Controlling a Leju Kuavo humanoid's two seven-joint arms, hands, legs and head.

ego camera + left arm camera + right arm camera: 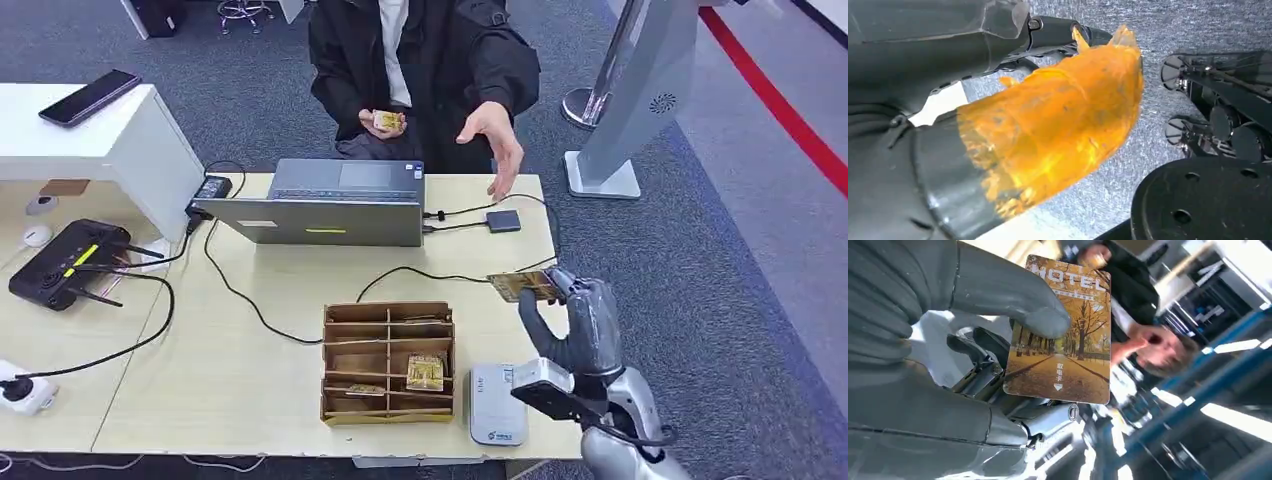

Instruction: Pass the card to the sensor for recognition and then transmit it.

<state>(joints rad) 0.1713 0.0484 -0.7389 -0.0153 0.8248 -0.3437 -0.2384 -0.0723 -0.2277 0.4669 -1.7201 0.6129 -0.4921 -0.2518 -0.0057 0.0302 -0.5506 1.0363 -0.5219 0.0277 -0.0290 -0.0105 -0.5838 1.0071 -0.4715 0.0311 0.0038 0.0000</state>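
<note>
Right hand (578, 318) pinches the hotel card (522, 285) just beyond the white sensor (497, 404), toward a person's outstretched hand (503, 150); handing it over calls for a level, steady reach. Left hand's state cannot be told.

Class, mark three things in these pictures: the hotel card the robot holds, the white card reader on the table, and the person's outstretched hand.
hotel card (1063, 340): right wrist view, on the printed tree picture.
white card reader (496, 405): head view, on its flat top.
person's outstretched hand (497, 140): head view, on the palm.

Card (1063, 335) — golden autumn trees; sensor (497, 404) seemingly white.
</note>
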